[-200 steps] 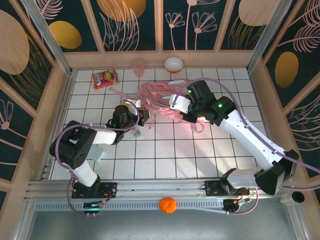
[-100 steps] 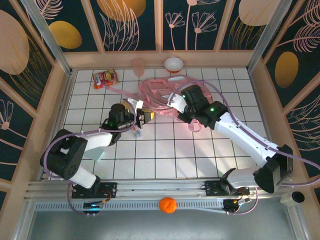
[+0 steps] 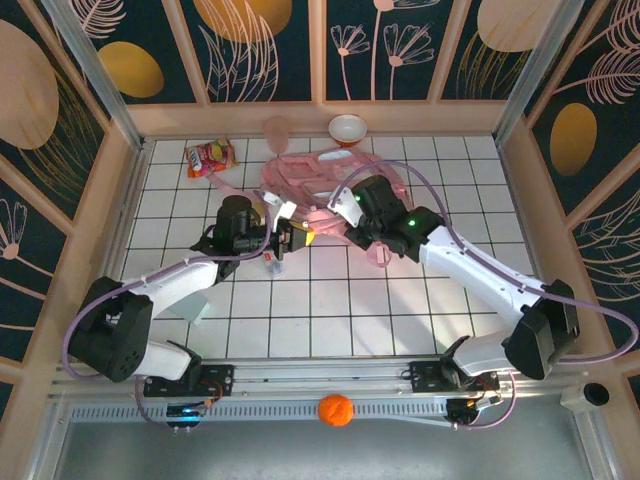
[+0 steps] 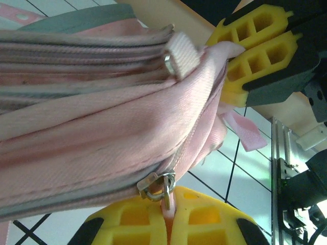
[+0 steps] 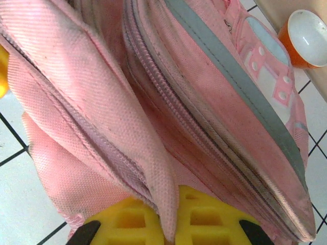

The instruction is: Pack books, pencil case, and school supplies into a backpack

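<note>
Big white-tiled table (image 3: 330, 300), and the backpack (image 3: 312, 182) lies toward 12 o'clock, its long axis running roughly 10 to 4. Both arms are in on its near edge. The left tool (image 4: 167, 204) is pinched tight on the tab of the zip pull (image 4: 157, 185). The right tool (image 5: 171, 204) is clamped on a fold of the pink fabric, just at the left one's 3 o'clock, with the seam stretched between them. The zip looks like the job here: the left arm has the pull and needs to draw it along that seam. One small supply piece (image 3: 273, 266) sits on the tiles at 6 o'clock of the left tool.
</note>
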`<state>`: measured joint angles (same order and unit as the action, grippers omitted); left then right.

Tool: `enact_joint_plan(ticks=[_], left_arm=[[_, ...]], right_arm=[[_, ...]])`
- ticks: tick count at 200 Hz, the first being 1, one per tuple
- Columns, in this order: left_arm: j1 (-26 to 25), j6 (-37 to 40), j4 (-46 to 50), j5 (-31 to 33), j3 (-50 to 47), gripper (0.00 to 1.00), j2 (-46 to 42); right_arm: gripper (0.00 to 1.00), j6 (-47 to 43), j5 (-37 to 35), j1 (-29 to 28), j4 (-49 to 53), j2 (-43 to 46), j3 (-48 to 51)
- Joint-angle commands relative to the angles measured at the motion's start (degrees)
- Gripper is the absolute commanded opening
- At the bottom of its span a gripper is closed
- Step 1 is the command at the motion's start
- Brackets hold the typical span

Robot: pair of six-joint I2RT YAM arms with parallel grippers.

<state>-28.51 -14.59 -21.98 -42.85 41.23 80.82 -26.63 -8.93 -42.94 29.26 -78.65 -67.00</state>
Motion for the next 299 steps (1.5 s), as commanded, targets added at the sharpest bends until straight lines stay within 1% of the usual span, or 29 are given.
enact_joint_plan(ticks=[1, 31, 46, 59, 71, 77, 89, 113, 129, 133, 135, 141, 149, 166, 188, 215, 227, 240, 250, 262, 270, 287, 290, 299], left_arm=[[-3.7, 1.7, 0.0, -7.4, 5.5, 0.00, -1.5], [-8.4, -1.0, -0.7, -7.6, 9.6, 0.00, 0.8], [-10.6, -1.9, -0.8, -6.3, 10.9, 0.00, 1.4], [-11.7, -2.8, -1.5, -4.7, 11.2, 0.00, 1.5], [-12.0, -3.1, -1.2, -3.2, 11.6, 0.05, 1.4], [-12.0, -2.1, 0.0, -2.0, 11.7, 0.07, 1.1], [-11.9, 1.4, 3.6, 1.2, 11.9, 0.18, 0.1], [-11.6, 11.1, 12.2, 5.3, 11.6, 0.48, -3.0], [-10.9, 17.4, 16.2, 6.4, 10.6, 0.69, -5.7], [-10.5, 18.9, 16.9, 6.8, 10.4, 0.74, -6.5], [-10.3, 19.9, 17.1, 6.9, 10.2, 0.79, -6.9], [-9.7, 22.2, 17.9, 7.0, 9.8, 0.86, -8.2], [-8.9, 24.9, 18.8, 7.5, 9.3, 0.92, -9.9], [-7.6, 31.2, 20.3, 9.3, 8.5, 0.96, -12.9], [-7.3, 40.7, 22.5, 12.6, 8.1, 0.97, -14.1], [-7.3, 47.8, 25.0, 14.1, 10.0, 0.97, -10.2], [-7.4, 50.0, 26.2, 13.2, 11.8, 0.97, -7.8], [-7.4, 51.3, 26.9, 10.8, 13.9, 0.97, -5.3], [-7.4, 52.1, 27.1, 8.8, 14.1, 0.95, -3.4], [-7.4, 53.0, 27.8, 6.7, 17.0, 0.92, -1.4], [-7.4, 53.9, 28.7, 5.6, 17.9, 0.88, 0.1], [-7.4, 55.4, 30.4, 4.2, 19.1, 0.75, 2.7], [-7.4, 55.4, 30.6, 3.9, 19.2, 0.71, 3.2], [-7.4, 55.1, 30.4, 3.1, 19.2, 0.52, 3.8]], right_arm=[[0.00, 4.4, -5.3, -1.1, -7.7, -1.6, 0.6], [0.00, 7.0, -4.5, -1.8, -8.8, -2.5, 0.5], [0.00, 7.3, -5.2, -2.2, -9.2, -3.0, 0.7], [0.00, 6.3, -3.7, -2.4, -9.6, -2.9, 1.1], [0.00, 4.1, -1.0, -2.4, -10.6, -1.9, 2.4], [0.00, 3.1, -0.2, -2.3, -11.6, -0.9, 3.4], [0.00, 0.4, 3.6, -1.3, -13.2, 1.4, 5.4], [0.00, -5.9, 13.8, 2.7, -11.0, 5.0, 7.1], [0.00, -12.3, 16.4, 4.0, -9.3, 7.1, 8.3], [0.00, -13.9, 16.7, 4.2, -9.1, 7.6, 8.8], [0.00, -14.7, 16.8, 4.3, -9.0, 7.8, 8.9], [0.00, -17.1, 17.3, 4.6, -8.7, 8.6, 9.5], [0.00, -20.2, 18.7, 5.2, -8.1, 9.5, 10.0], [0.00, -25.0, 21.7, 6.5, -6.7, 11.3, 10.4], [0.00, -30.1, 25.3, 7.4, -5.4, 13.2, 10.6], [0.00, -33.4, 28.3, 7.9, -3.9, 14.1, 10.1], [0.00, -34.5, 29.3, 8.0, -2.6, 14.0, 9.7], [0.00, -35.4, 29.9, 8.0, -1.8, 13.8, 9.4], [0.00, -35.9, 30.3, 8.0, -1.5, 13.7, 9.4], [0.00, -36.4, 30.6, 8.0, -1.5, 13.6, 9.4], [0.00, -36.6, 30.8, 8.0, -1.6, 13.5, 9.4], [0.00, -36.4, 31.0, 8.1, -2.4, 13.4, 9.5], [0.00, -36.3, 31.1, 8.2, -2.7, 13.5, 9.6], [0.00, -35.3, 31.3, 8.5, -3.5, 13.8, 9.8]])
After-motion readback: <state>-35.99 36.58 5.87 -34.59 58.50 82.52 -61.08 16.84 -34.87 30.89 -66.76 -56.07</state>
